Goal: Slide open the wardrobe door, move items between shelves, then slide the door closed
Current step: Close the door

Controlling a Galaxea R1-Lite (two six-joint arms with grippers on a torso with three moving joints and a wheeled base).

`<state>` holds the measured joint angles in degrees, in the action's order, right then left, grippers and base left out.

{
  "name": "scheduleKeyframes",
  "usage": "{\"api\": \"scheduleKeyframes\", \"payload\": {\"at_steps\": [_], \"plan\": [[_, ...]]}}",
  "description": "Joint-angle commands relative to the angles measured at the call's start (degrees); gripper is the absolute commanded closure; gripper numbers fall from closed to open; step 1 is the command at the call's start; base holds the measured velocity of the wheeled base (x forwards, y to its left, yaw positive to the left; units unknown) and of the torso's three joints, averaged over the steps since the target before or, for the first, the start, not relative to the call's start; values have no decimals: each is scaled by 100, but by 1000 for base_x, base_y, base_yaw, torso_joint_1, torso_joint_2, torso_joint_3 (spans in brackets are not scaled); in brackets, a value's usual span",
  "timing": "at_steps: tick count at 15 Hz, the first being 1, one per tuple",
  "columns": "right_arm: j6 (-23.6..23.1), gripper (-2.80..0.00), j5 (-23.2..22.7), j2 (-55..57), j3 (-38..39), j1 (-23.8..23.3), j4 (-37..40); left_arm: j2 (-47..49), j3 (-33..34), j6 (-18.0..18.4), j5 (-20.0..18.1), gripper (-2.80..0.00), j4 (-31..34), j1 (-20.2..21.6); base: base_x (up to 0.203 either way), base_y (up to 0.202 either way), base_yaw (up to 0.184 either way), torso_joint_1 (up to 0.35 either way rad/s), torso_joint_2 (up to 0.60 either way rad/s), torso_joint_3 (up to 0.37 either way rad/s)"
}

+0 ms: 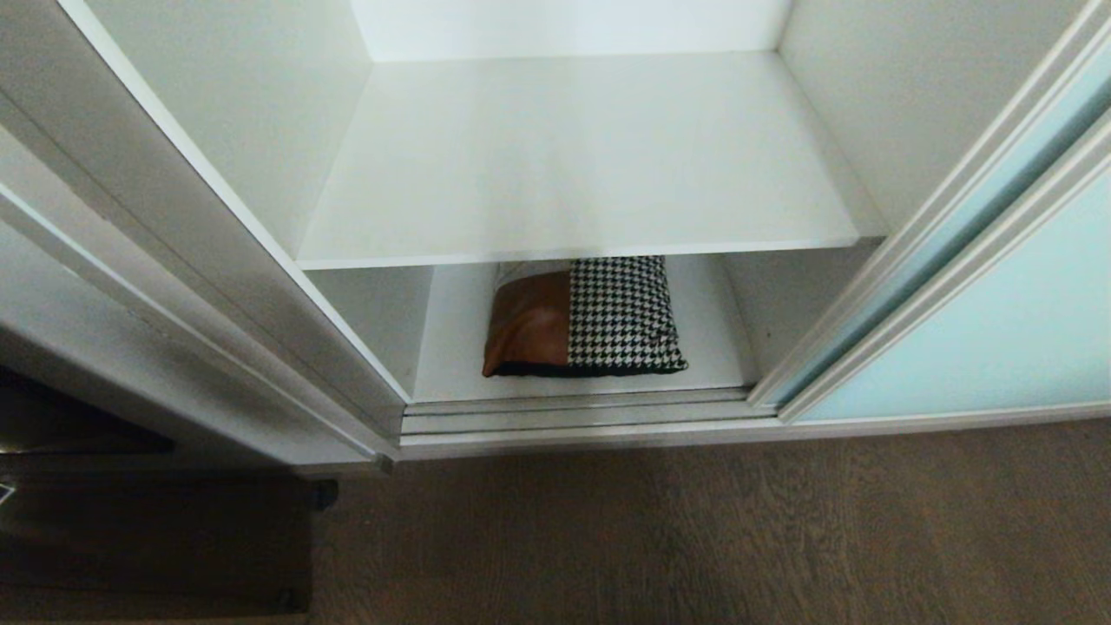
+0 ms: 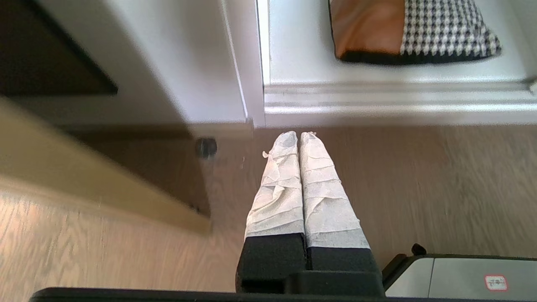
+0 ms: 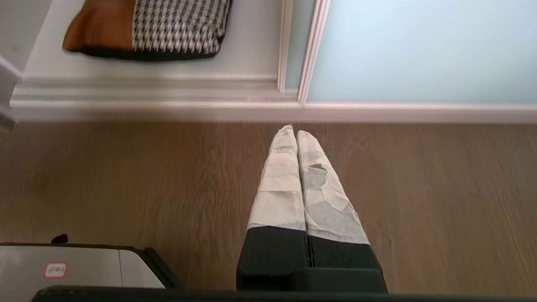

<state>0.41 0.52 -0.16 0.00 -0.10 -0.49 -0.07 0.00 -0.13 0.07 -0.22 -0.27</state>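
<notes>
left gripper (image 2: 298, 135): the two taped fingers are pressed flat together, holding nothing, just hanging over the wood floor (image 2: 440, 188) in front of the wardrobe's bottom track (image 2: 377, 102)

right gripper (image 3: 292, 131): same deal, both fingers squeezed together with nothing in them, tips above the floor right by the frame of the sliding wardrobe door (image 3: 419, 46)

arms in the head view: zero, neither one shows up there

cushion (image 1: 581, 317): one, houndstooth with a tan-orange patch on its left part, lying flat on the lower shelf (image 1: 712, 347), close to the front edge, roughly in the middle

shelves: two visible, the upper shelf (image 1: 573, 165) has nothing on it, the lower one has the cushion

door: slid over to the right, so the compartment is open; two pale aqua glass panels show, one behind the other

side panels (image 1: 174, 260): two, plain white, on the left and right

robot base (image 2: 461, 272): grey corner peeking into both wrist views
</notes>
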Motion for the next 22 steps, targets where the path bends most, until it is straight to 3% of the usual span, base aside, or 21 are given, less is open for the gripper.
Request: {"api": "scheduleKeyframes", "payload": {"at_steps": [1, 7, 22], "plan": [[2, 0, 0, 25, 0, 1, -4, -1, 0, 4, 2, 0, -5, 0, -199, 0, -3, 12, 2, 4], [2, 0, 0, 25, 0, 1, -4, -1, 8, 5, 2, 0, 3, 0, -181, 0, 1, 5, 1, 3], [2, 0, 0, 25, 0, 1, -4, -1, 0, 5, 2, 0, -5, 0, 0, 0, 0, 0, 0, 0]]}}
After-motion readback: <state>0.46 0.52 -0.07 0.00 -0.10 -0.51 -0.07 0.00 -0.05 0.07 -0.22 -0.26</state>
